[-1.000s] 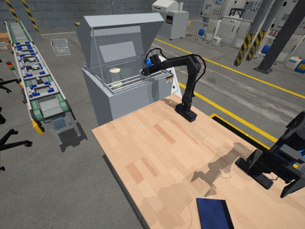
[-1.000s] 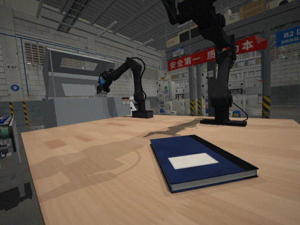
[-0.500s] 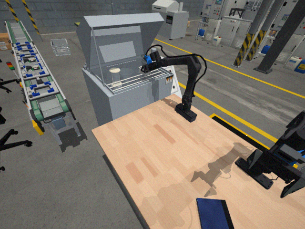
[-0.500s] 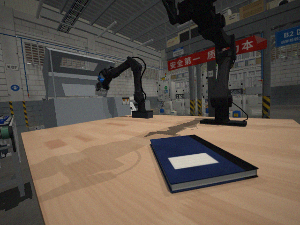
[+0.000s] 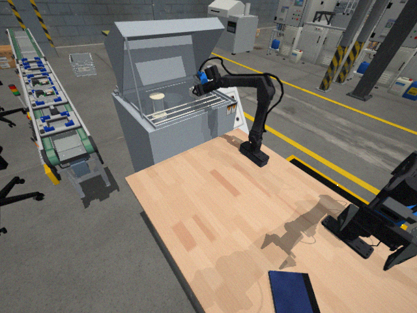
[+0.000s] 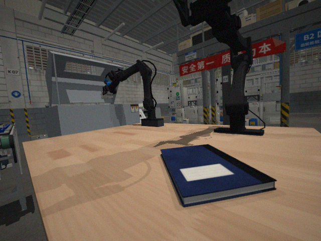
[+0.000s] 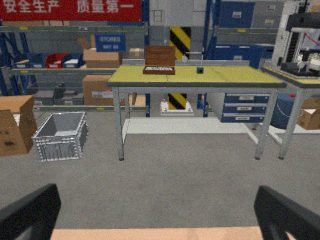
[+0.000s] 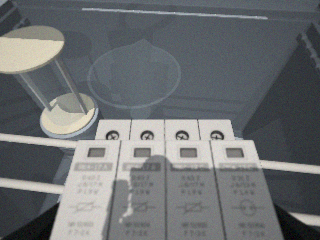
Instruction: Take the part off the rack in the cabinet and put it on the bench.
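White block [image 5: 201, 96] [image 6: 108, 95] [image 8: 165, 190] is up at the rods [image 5: 188, 109] [image 8: 30, 186] in the open cabinet [image 5: 182, 141] [image 6: 90, 116] [image 8: 225, 75]. Right gripper [image 5: 197, 91] [image 6: 106, 92] [image 8: 162, 220] is part-open, fingers apparently clamped on its sides; pads mostly out of view. Left gripper [image 5: 373, 238] [image 6: 184, 12] [image 7: 157, 215] wide, nothing in it. Block looks stiff, fairly light, smooth-cased, so could slip; keep hold of both outer sides, clear of rods. Cabinet also holds a pale-ended stand [image 5: 156, 96] [image 8: 35, 47]. Grey crate [image 7: 60, 135] on the floor shows no contents. Bench [image 5: 202, 202] [image 6: 103, 155] [image 7: 157, 234] drop-off still to do.

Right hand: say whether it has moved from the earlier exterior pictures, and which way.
Yes. The right hand has moved up slightly, judged against the rim of the cabinet in the exterior view.
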Action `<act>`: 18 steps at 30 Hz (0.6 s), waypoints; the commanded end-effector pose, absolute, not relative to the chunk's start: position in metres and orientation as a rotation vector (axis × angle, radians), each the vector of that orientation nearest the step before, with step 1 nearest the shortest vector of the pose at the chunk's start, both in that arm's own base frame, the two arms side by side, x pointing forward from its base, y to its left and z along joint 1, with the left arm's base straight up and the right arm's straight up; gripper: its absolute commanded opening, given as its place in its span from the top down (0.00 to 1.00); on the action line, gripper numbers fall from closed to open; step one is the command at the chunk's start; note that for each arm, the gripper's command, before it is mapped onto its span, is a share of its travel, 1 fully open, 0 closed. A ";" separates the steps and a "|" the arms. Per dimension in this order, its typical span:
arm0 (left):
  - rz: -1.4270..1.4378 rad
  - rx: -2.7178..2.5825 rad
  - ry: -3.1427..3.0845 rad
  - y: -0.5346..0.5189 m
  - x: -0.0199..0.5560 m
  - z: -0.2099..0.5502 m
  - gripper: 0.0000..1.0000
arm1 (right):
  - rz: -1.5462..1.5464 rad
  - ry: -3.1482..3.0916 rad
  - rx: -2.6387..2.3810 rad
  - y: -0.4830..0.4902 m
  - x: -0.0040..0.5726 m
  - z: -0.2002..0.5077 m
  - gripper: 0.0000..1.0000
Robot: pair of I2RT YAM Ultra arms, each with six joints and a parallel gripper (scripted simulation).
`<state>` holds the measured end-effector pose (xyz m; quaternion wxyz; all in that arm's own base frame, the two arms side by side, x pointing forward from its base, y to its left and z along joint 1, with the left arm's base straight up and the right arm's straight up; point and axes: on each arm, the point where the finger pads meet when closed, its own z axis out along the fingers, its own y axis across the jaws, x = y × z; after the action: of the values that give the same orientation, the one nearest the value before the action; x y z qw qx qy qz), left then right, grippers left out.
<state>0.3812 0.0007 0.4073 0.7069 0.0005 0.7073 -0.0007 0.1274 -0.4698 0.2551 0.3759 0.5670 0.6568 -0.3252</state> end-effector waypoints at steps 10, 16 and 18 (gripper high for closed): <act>0.005 0.001 1.527 0.000 0.375 0.427 0.00 | -0.922 1.529 1.349 -0.479 0.126 0.334 0.24; 0.005 0.001 1.527 0.000 0.375 0.427 0.00 | -0.926 1.520 1.342 -0.478 0.126 0.339 0.24; 0.005 0.001 1.527 0.000 0.375 0.427 0.00 | -0.926 1.520 1.341 -0.478 0.127 0.339 0.24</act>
<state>0.3812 0.0007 0.4073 0.7069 0.0005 0.7073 -0.0006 0.1273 -0.4695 0.2644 0.3719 0.5683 0.6592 -0.3228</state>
